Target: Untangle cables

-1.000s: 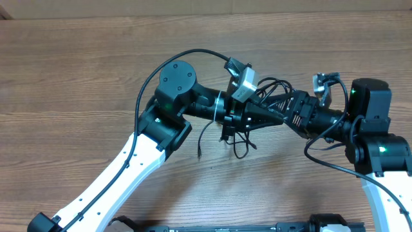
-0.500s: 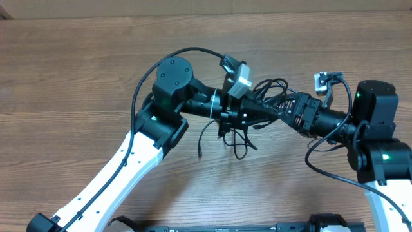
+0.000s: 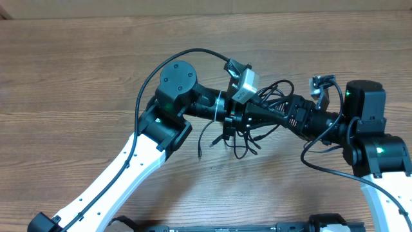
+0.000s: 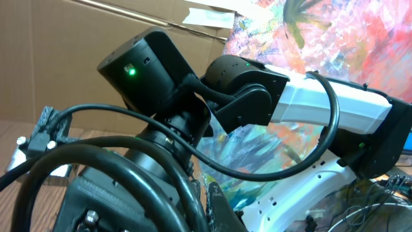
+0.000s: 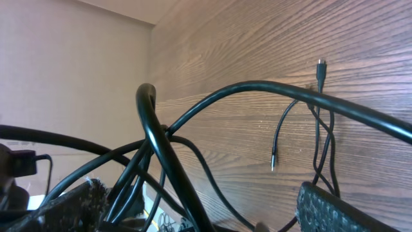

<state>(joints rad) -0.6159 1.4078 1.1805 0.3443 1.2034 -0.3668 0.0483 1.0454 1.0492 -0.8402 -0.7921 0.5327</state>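
The wooden table (image 3: 77,64) fills the overhead view. The grey camera block (image 3: 243,86) on the left wrist sits near the middle of it and serves as the landmark here.

The left arm (image 3: 129,167), white with black joints, runs from the lower left up to the block. The right arm (image 3: 376,148) stands well to the right of the block and reaches back toward it, so the two wrists meet just right of the block.

The cables (image 3: 270,90) form a knot of thin black cords at that meeting point, just right of and below the block. They loop over both wrists and hang down toward the table under the block.

The left gripper (image 3: 267,116) points away from the block to the right, into the knot, with its fingers together. Whether a cord is pinched between them is hidden by the tangle.

The right gripper (image 5: 206,209) faces the block from the right with its textured pads (image 5: 347,206) set wide apart. Several cords cross the gap between them without being clamped.

One loose cord end (image 3: 200,154) hangs below and left of the block. In the right wrist view, a small plug (image 5: 320,66) and a thinner tip (image 5: 273,167) show against the wood.
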